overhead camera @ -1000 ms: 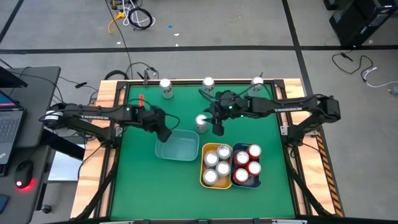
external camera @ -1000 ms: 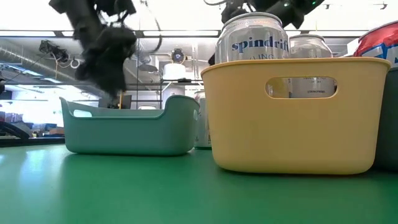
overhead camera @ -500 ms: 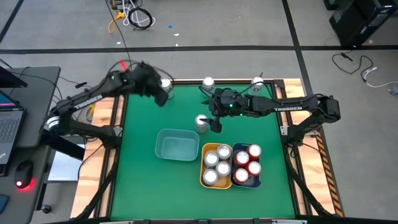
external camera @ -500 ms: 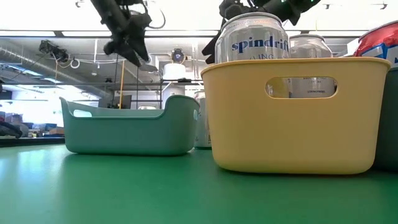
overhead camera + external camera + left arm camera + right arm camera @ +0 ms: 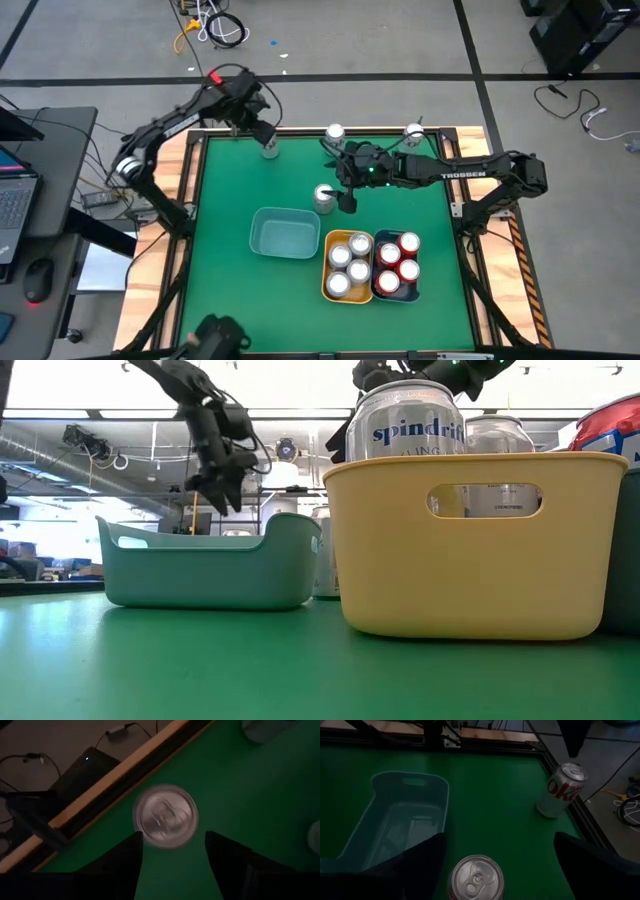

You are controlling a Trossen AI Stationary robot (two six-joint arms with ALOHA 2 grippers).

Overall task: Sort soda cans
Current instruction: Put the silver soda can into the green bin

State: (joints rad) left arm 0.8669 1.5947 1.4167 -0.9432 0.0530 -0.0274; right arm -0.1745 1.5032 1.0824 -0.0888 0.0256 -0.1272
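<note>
A silver can stands near the table's far left corner. My left gripper hovers above it, open, and its fingers frame the can's top without touching. A second silver can stands mid-table beside the teal bin. My right gripper is open above and to the side of this can, not touching it. Two more cans stand at the far edge. Several silver cans fill the yellow bin. Red cans sit in the dark bin next to it.
The teal bin has nothing in it. The wooden table frame runs just behind the far cans. The yellow and dark bins stand side by side near the table's near right. A dark shape shows at the near edge. Bare green surface lies on the table's left.
My left arm has swung up from over the teal bin and away to the table's far left corner, and now hovers over the silver can there. My right arm has stayed by the mid-table can. A dark shape has come into view at the near edge.
</note>
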